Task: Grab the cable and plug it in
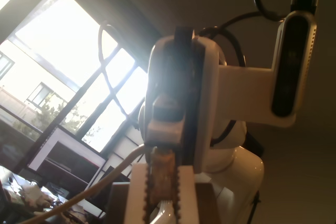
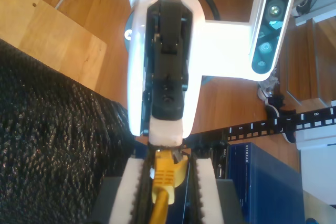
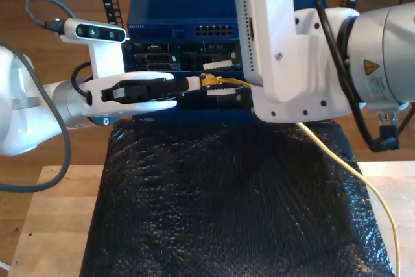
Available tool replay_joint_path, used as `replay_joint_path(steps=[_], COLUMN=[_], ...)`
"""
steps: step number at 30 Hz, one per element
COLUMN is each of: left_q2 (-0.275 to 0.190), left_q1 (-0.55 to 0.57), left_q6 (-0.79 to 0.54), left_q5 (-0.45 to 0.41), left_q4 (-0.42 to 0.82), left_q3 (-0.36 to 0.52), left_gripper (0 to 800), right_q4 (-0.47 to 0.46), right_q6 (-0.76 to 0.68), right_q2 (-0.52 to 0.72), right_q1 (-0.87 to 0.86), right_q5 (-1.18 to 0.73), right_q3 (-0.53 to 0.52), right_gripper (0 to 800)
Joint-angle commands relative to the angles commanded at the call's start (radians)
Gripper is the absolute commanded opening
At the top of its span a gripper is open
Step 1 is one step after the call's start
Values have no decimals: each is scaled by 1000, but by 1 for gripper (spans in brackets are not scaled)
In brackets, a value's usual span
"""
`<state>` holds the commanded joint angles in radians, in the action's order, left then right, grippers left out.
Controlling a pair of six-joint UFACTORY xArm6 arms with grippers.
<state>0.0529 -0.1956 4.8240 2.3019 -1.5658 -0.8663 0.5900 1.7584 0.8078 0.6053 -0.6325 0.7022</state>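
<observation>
You had the grab done and the plugging-in yet to do. The yellow network cable (image 3: pixel 224 81) was up in the air between my two claws, in front of the blue Netgear switch (image 3: pixel 220 4) and the dark equipment stacked beneath it. My second claw (image 2: pixel 168 163), on the arm at the exterior view's right, was clenched on the yellow boot just behind the clear plug (image 2: pixel 167 153). My first claw (image 3: pixel 191 84), reaching in from the exterior view's left, met that plug head-on and looked clenched on its tip, though its wrist view was backlit by a window. The plug lay sideways along the front of the equipment, not in any socket. From my second claw the cable ran down the exterior view's right, over the black textured sheet (image 3: pixel 227 199) covering the wooden table (image 3: pixel 52 212).

What was left, as you could judge: turn the plug to face a port (image 3: pixel 214 30) and push it home.

Writing you could read: "NETGEAR" in white on the blue casing (image 2: pixel 247 149); digits 5, 6, 7, 8 on a black strip (image 2: pixel 286 119) over the wooden floor. A yellow warning triangle (image 3: pixel 371 67) marked the second arm; the small print below it was too fine to read
</observation>
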Motion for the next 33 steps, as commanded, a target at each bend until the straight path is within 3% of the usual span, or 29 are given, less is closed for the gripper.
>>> replay_joint_path(steps=[12,16,22,25,31,33], left_q2=[0,0,0,2,0,0], left_q1=[0,0,2,0,0,0], left_q6=[0,0,-2,-2,-2,-2], left_q5=[0,0,8,9,12,12], left_q4=[0,0,-2,-17,-25,-26], left_q3=[0,0,2,2,0,0], left_gripper=[29,38,168,202,375,398], right_q4=[0,0,34,43,44,46], right_q6=[-2,-2,2,2,2,2], right_q2=[0,0,2,2,2,2], right_q1=[2,2,2,2,2,2], right_q5=[0,0,0,0,0,0], right_q3=[-8,-11,-14,-15,-17,-15], right_gripper=[180,102,12,8,3,2])
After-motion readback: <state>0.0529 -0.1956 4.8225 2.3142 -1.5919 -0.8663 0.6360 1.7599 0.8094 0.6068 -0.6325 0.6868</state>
